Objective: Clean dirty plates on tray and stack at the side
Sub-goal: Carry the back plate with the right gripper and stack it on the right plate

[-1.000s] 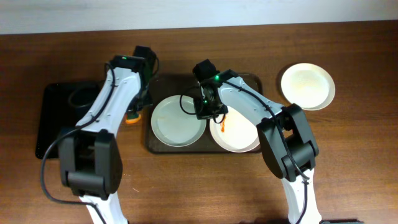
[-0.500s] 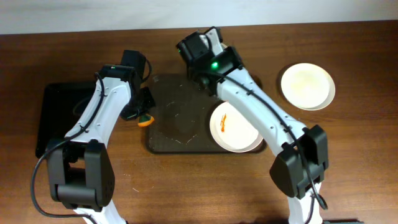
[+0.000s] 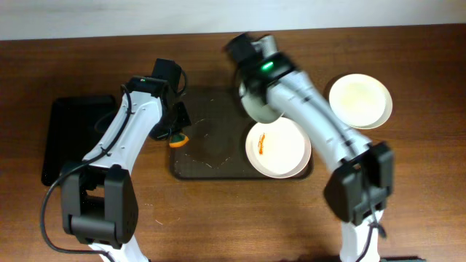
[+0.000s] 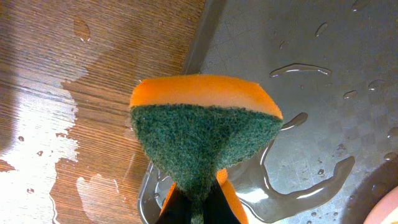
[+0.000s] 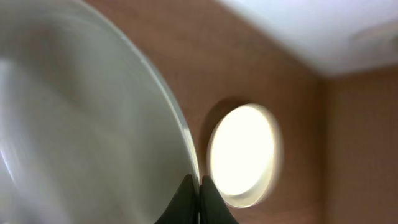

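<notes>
One smeared plate lies at the right end of the tray. A clean plate sits on the table, right of the tray. The right gripper is clamped on the rim of the third plate, above the tray's far edge. The left gripper pinches a scouring sponge over the tray's left rim.

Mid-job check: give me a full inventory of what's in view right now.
tray: 1, dark brown, wet, centre of view
table: 1, brown wood, wet beside tray
black tray: 1, black, far left
smeared plate: 1, white with orange streak, right end of tray
side plate: 1, white, on table right of tray
held plate: 1, pale greenish-white, above tray's far edge
sponge: 1, orange and green, over tray's left edge
left gripper: 1, shut on sponge
right gripper: 1, shut on held plate's rim
</notes>
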Motion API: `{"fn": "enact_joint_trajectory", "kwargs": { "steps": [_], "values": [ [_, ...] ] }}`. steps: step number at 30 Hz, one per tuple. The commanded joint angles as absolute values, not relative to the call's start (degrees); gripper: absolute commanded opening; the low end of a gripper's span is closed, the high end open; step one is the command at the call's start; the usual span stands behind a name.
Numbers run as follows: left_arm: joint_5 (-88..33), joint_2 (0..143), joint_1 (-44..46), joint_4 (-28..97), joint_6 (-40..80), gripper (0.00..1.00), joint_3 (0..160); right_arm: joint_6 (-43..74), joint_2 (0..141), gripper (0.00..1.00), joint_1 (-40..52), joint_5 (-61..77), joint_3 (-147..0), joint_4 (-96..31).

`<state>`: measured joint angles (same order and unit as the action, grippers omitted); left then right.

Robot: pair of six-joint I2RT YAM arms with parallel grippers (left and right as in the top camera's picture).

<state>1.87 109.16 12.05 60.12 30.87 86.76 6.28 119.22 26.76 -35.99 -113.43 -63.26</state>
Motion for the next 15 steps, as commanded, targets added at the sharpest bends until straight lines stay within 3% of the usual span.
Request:
{"fn": "enact_joint_trajectory", "kwargs": {
  "steps": [1,3,4,6,9,11,13,15],
  "values": [
    [1.67,108.31,12.12,59.96,29.89,0.00,86.28,7.77,118.13,0.04,12.05,3.07,-114.34,-63.48],
    [1.65,108.31,12.12,59.59,29.89,0.00,86.28,-9.47,118.61,0.04,2.09,35.97,-114.13,-64.25],
    [1.65,108.31,12.12,59.51,29.89,0.00,86.28,-18.55,118.63,0.04,-1.08,46.17,-113.65,-66.04],
    [1.65,108.31,12.12,59.53,29.89,0.00,86.28,-25.26,118.65,0.04,-5.80,50.54,-112.68,-69.10],
    [1.65,108.31,12.12,59.53,29.89,0.00,86.28,-24.18,118.65,0.04,-10.74,50.15,-110.45,-68.29],
    [1.65,108.31,12.12,59.51,29.91,0.00,86.28,-17.34,118.65,0.04,-13.19,44.27,-110.19,-65.45],
    [1.65,108.31,12.12,59.35,29.91,0.00,86.28,-8.27,118.65,0.04,-14.04,28.80,-110.19,-62.43],
    [1.65,108.31,12.12,59.11,29.91,0.00,86.28,8.23,118.65,0.04,-13.91,4.64,-110.19,-59.79]
  ]
}}
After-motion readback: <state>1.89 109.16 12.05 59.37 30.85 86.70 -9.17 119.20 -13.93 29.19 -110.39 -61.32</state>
